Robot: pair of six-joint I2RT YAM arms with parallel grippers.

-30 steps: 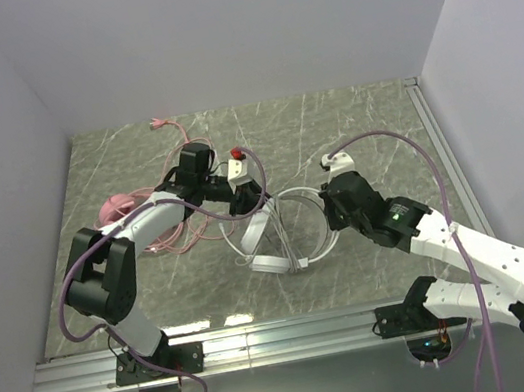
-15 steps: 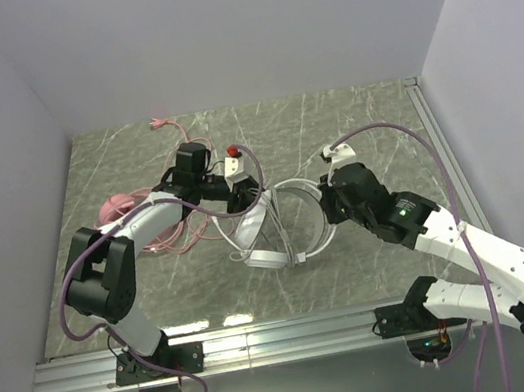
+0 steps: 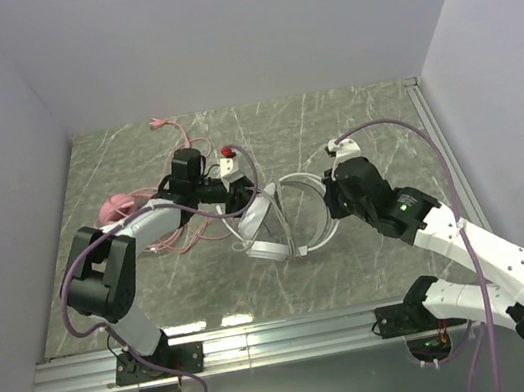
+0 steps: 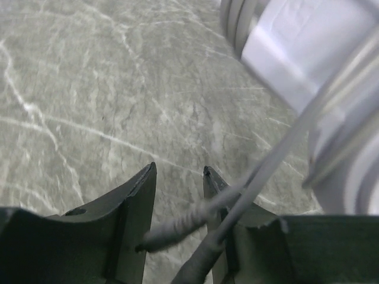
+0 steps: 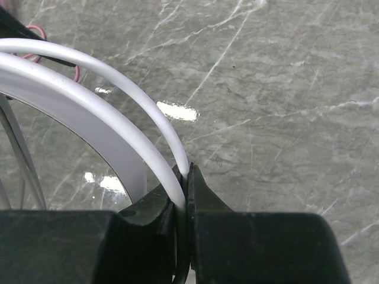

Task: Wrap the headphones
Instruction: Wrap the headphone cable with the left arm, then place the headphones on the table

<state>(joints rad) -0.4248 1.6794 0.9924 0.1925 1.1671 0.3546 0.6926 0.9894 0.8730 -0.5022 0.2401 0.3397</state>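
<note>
The white-grey headphones (image 3: 287, 224) lie in the middle of the table, their ear cup (image 4: 308, 47) close above my left gripper (image 4: 179, 173). That gripper (image 3: 240, 200) is open. The thin white cord (image 4: 278, 160) and its ribbed plug end lie loosely across the gap, resting against the right finger (image 4: 216, 184). My right gripper (image 3: 331, 206) is shut on the thin white headband hoop (image 5: 139, 94), pinched at the fingertips (image 5: 188, 168). The pink headphones (image 3: 120, 207) lie at the left behind my left arm, and their cord (image 3: 169, 127) trails toward the back.
Pink cord loops (image 3: 173, 237) lie under my left forearm. The wider white headband (image 5: 71, 103) arcs beside the pinched hoop. Walls close the table at the left, back and right. A metal rail (image 3: 268, 342) runs along the near edge.
My left jaws have opened, letting the white cord go slack between them. The right gripper has moved slightly up and back with the headband, shifting the white headphones.
</note>
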